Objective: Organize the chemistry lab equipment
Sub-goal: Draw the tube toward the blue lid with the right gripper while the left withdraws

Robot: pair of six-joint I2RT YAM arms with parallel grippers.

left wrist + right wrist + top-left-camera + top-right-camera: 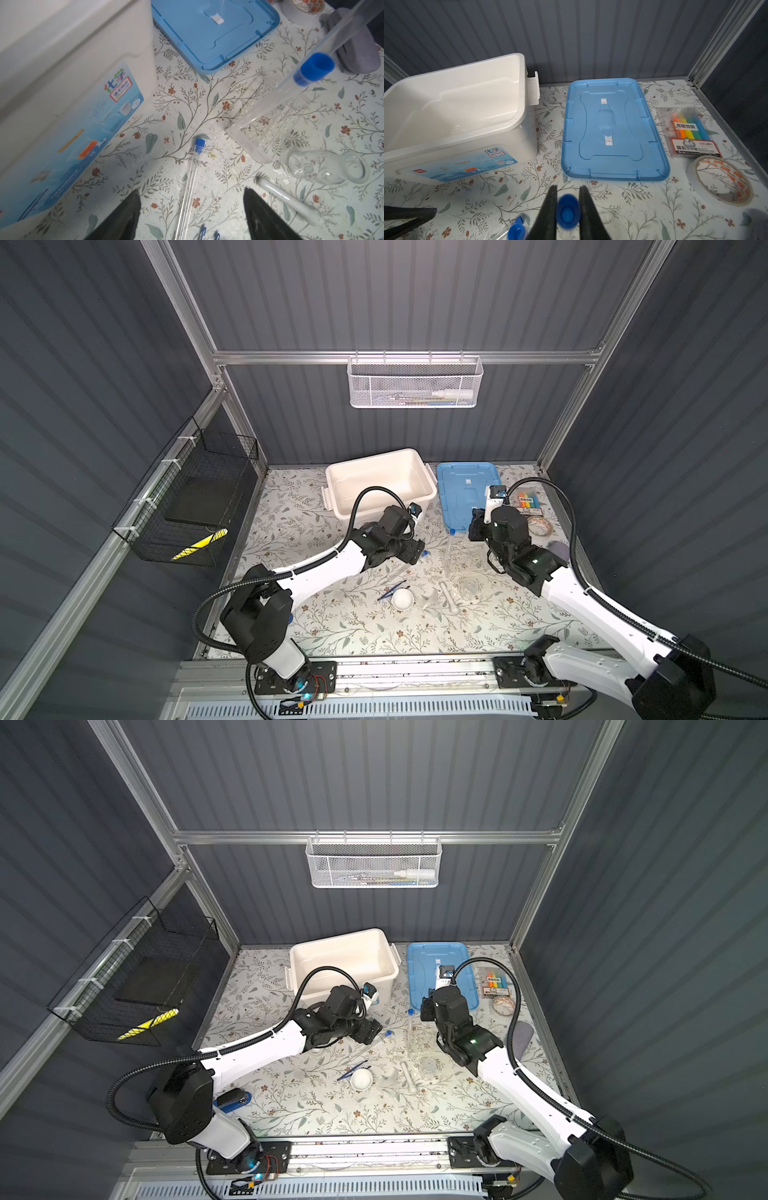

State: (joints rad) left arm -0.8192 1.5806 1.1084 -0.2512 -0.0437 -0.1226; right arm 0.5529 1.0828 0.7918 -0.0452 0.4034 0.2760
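Item: chemistry set, partly sorted. Storage: the white storage box [521, 143] stands open at the back of the table with its blue lid [612, 128] laid flat just beside it, presumably so the pieces can go in without hindrance. Item in hand: one blue-capped test tube [315, 68], clamped in the right gripper [568, 193]. The blue cap sits squarely between the two closed-in fingers in the right wrist view. The tube is carried above the clear tube rack [268, 124], most likely for slotting into a hole, though whether it is lined up with one cannot be told. Item awaiting pickup: the second test tube [200, 143] lies flat on the floral table. The left gripper [191, 192] is above it with jaws spread wide and nothing in them. The tube runs lengthwise through the gap, roughly midway, clear of both fingers, with its cap beyond the fingertips. The stance reads as preparation for a grasp on the glass shaft. Loose stock, near the front: white ceramic dish [402, 598], with the dark blue tweezers [391, 590] at its rim; white pestle [449, 597]; small glass flask [326, 166] on its side next to the rack. None of these is in the box yet.
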